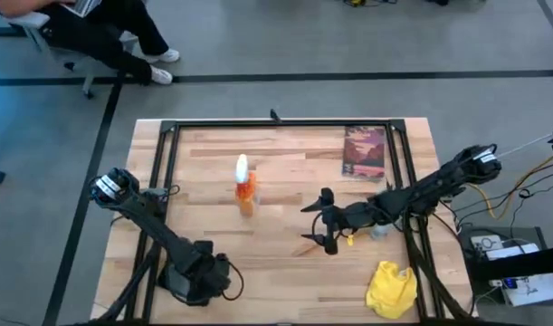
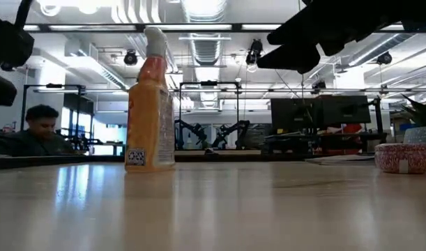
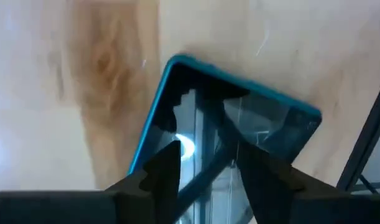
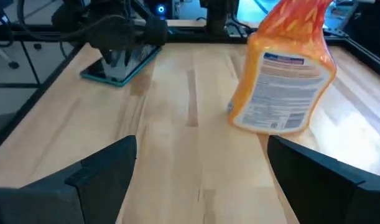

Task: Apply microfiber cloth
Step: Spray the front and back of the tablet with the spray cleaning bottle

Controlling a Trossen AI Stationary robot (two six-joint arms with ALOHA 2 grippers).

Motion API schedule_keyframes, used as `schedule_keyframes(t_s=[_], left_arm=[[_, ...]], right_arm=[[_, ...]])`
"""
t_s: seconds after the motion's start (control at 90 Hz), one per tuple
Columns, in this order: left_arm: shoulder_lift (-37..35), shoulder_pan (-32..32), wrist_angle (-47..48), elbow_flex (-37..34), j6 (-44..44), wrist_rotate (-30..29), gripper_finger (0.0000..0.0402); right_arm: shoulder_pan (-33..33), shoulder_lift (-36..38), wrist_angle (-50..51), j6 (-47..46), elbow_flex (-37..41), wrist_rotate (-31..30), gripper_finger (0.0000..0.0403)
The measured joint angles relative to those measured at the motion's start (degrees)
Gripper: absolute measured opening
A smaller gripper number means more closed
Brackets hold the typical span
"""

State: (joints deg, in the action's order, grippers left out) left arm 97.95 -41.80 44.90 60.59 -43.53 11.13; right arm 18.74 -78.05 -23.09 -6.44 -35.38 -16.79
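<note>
The microfiber cloth point(image 1: 391, 288) lies crumpled, bright yellow, at the table's near right corner, with no gripper on it. My right gripper point(image 1: 316, 222) hangs wide open over the table's middle, left of the cloth. It points toward the upright orange spray bottle point(image 4: 283, 81), which stands a short way off. My left gripper point(image 3: 208, 168) is open near the table's near left corner, with its fingers just above the screen of a black tablet point(image 3: 196, 106) with a blue rim. The tablet lies flat on the wood.
A book with a reddish cover point(image 1: 364, 151) lies at the far right. A small round patterned container point(image 2: 402, 157) sits on the right side. Black frame rails point(image 1: 167, 181) run along the table's left, far and right sides. A person point(image 1: 95, 36) sits beyond the far left corner.
</note>
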Motion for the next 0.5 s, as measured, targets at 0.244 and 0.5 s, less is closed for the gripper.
schedule_keyframes(t_s=[0.244,0.5], left_arm=[[-0.04,1.53,-6.82,-3.6,1.74,-2.34,0.0115],[0.01,7.66,-15.61,-3.79,20.76,-19.01,0.0099]], right_arm=[[0.0,0.04,0.04,-0.02,0.0,-1.27,0.0344],[-0.02,0.04,0.0,-1.17,0.0,-1.31,0.0344]])
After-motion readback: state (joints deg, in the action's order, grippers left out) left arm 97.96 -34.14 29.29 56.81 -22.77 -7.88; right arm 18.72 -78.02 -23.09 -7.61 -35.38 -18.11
